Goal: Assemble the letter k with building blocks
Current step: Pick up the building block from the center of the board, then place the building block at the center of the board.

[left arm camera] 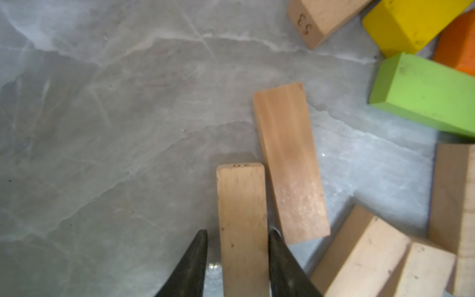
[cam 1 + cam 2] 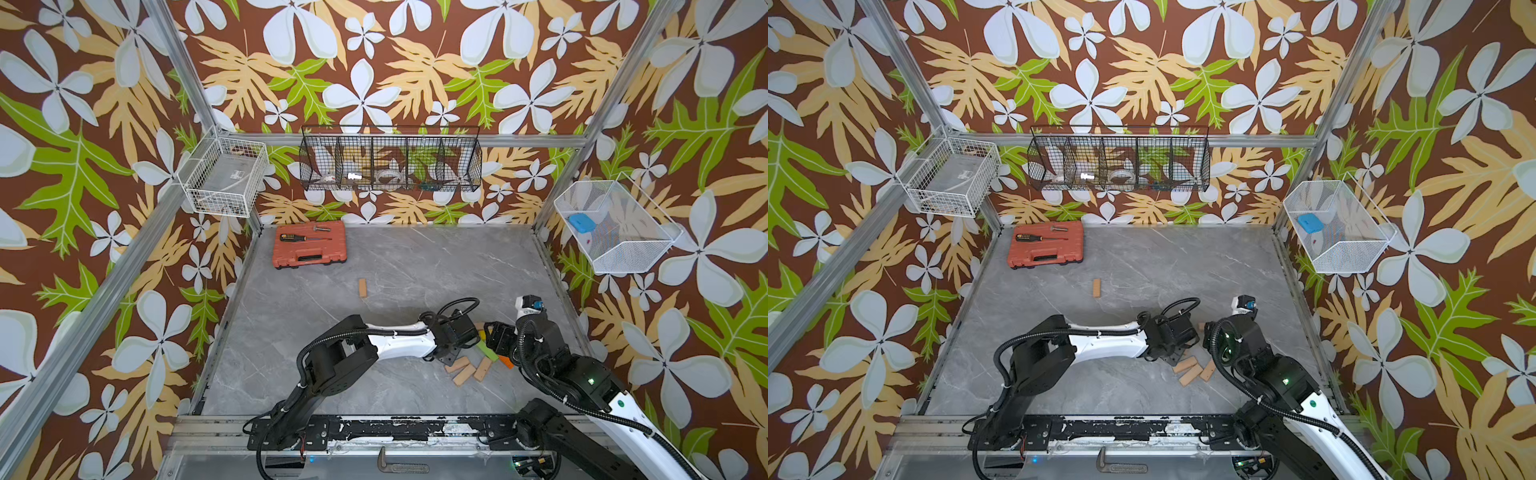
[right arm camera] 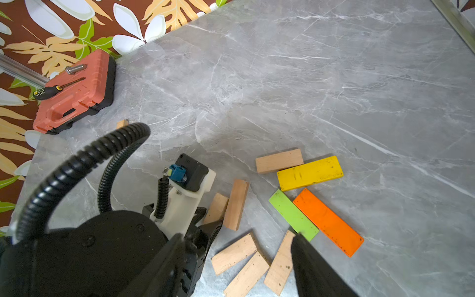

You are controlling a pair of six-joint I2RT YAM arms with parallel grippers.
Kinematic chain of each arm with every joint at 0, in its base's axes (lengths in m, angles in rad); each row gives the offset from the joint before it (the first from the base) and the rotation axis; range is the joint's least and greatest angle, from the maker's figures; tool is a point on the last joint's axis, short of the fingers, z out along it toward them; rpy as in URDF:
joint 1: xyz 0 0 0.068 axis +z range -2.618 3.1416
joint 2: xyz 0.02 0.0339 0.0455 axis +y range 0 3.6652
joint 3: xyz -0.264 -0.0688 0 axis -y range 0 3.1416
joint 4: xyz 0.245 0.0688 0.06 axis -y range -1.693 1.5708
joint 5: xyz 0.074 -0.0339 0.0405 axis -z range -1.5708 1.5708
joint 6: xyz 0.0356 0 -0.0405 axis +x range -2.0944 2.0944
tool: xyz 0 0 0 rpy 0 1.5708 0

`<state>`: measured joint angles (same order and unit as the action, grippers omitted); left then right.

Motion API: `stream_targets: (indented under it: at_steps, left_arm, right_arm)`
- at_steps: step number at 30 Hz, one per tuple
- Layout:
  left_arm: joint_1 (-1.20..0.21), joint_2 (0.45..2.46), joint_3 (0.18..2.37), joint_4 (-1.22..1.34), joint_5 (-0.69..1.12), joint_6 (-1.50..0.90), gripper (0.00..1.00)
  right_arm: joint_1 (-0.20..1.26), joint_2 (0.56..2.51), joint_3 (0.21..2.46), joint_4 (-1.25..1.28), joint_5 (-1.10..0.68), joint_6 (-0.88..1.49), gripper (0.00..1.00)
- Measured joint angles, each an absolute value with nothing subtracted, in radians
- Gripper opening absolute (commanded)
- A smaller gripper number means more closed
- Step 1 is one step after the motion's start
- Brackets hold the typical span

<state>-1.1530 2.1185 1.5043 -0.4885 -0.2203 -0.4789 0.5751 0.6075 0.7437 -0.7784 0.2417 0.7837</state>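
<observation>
- Tool case [image 2: 309,244] sits at the table's [image 2: 457,270] 11 o'clock corner, out of play.
- Lone plank [image 2: 363,287] lies flat near mid-table, at about 10 o'clock from the left gripper [image 1: 236,232] and well apart from the heap. I take it for the start of the K's stem.
- The left gripper's jaws are narrow, astride a plain plank [image 1: 241,205] across its width. One finger touches the edge and the other tip shows a sliver of gap, so I cannot tell if the clamp is firm.
- To do it well: seat both fingers squarely, then lift straight up. The neighbour plank [image 1: 290,164] lies just beside and could drag along.
- Green plank [image 1: 424,95], yellow plank [image 3: 309,173] and orange plank [image 3: 327,221] cluster at 3 o'clock of the grip, and the lift should stay clear of them.
- Right gripper [image 3: 239,235] has its jaws wide and empty above the heap. It is best kept out of the lift path.
</observation>
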Motion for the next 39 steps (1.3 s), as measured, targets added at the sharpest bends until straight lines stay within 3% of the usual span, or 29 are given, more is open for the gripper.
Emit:
stream_targets:
  at_steps: [10, 16, 29, 39]
  left_arm:
    - [-1.146, 2.117, 1.497, -0.467, -0.22, -0.535, 0.18]
    - [-1.081, 1.964, 1.362, -0.451, -0.239, -0.606, 0.11]
    - [-0.763, 1.575, 1.035, -0.465, -0.37, -0.804, 0.06]
    - [-0.656, 1.697, 1.11, -0.478, -0.37, -0.809, 0.06]
  right_arm:
    - [0.575, 0.607, 0.749, -0.778, 0.243, 0.781, 0.68]
    - [0.575, 0.631, 0.762, -0.756, 0.236, 0.781, 0.68]
    - [0.577, 0.871, 0.797, -0.584, 0.055, 0.77, 0.67]
    - [0.577, 0.893, 0.773, -0.535, 0.017, 0.785, 0.67]
